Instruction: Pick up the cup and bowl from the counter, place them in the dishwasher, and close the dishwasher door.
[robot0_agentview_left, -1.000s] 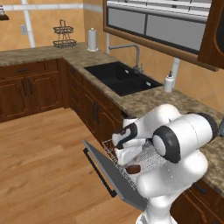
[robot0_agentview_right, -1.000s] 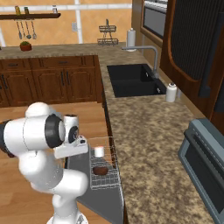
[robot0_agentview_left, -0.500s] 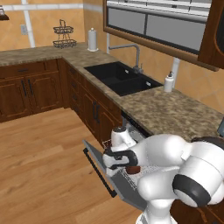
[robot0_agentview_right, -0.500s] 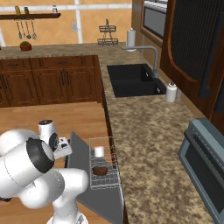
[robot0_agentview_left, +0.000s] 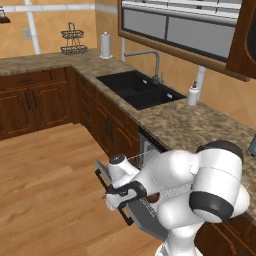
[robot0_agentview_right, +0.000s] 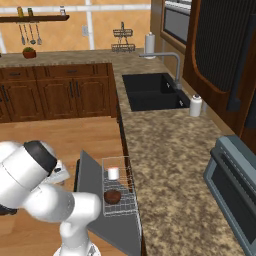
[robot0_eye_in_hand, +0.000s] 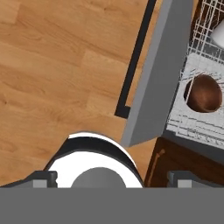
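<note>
We have one cup (robot0_agentview_right: 113, 173) and one bowl (robot0_agentview_right: 112, 196), and both already sit in the one white rack (robot0_agentview_right: 131, 200) pulled out of the dishwasher (robot0_agentview_left: 145, 150), so by our reading only the closing of the door (robot0_eye_in_hand: 155, 83) is left.

Our gripper (robot0_agentview_left: 111, 194) hangs low over the wooden floor (robot0_eye_in_hand: 52, 65), out beyond the free edge of the lowered door. The jaws are released, spread wide and holding nothing; in the hand view the two dark tips stand far apart at the bottom.

The relation our next move turns on: in the hand view the door lies ahead of the jaws and over toward one tip, its near corner just beyond them. The dark bar handle (robot0_eye_in_hand: 133, 61), one of it, runs along the door's outer edge, and its long axis leads away from us, roughly square to the direction the hand looks, not across the gap between the tips. The bowl shows past the door on the far side from the floor, with the cup farther on at the picture's corner.

We judge that we must get under or against that outer edge and push it up and back toward the cabinet front. Whether the rack is far enough in to clear the closing door we cannot tell.

There is one arm, so no choice of hand arises.
</note>
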